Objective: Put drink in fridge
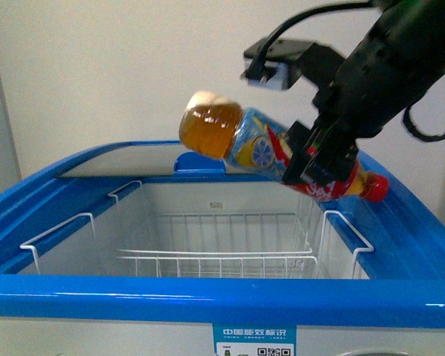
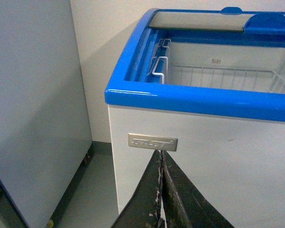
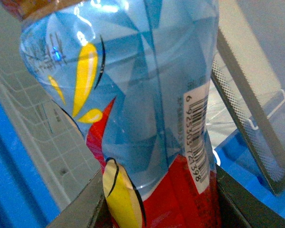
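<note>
The bottle (image 1: 261, 148) was held tilted over the open fridge (image 1: 208, 298), clamped near its capped right end by the right pincer (image 1: 316, 162); the left pincer (image 2: 160, 160) was closed, empty.

drink (image 1: 261, 148): clear glossy plastic | fridge (image 1: 208, 297): glossy blue rim | basket (image 1: 215, 256): white-coated wire

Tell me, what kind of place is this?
Probably a shop mock-up or lab: a shop-style chest freezer with wire baskets, a grey cabinet beside it, and the right gripper holding a tea bottle.
</note>
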Motion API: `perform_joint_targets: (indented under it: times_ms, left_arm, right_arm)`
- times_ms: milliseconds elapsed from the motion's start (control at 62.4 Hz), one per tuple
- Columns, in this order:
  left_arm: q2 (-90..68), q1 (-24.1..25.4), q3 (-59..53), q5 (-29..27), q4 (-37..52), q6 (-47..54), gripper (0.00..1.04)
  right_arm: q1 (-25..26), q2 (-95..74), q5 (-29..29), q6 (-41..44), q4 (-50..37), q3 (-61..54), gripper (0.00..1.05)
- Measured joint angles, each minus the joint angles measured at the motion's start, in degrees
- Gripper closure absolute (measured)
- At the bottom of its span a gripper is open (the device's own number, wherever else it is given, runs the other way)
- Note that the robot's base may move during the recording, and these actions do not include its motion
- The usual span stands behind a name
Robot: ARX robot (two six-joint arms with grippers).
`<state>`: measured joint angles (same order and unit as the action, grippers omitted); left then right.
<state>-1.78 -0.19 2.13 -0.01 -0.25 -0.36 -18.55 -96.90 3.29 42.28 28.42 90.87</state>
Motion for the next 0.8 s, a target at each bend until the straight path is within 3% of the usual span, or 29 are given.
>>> perform_joint_targets:
  times_ms: [336,801]
  left_arm:
    - [1.42,0.00,-1.25,0.02,0.02,0.07,1.02]
    - [1.44,0.00,-1.25,0.02,0.02,0.07,1.02]
  right_arm:
    - [-6.47,-11.98,-2.60,6.16,0.00,6.45,0.62]
    - [-4.83,-18.25,-8.00,8.26,-8.87,4.24,0.62]
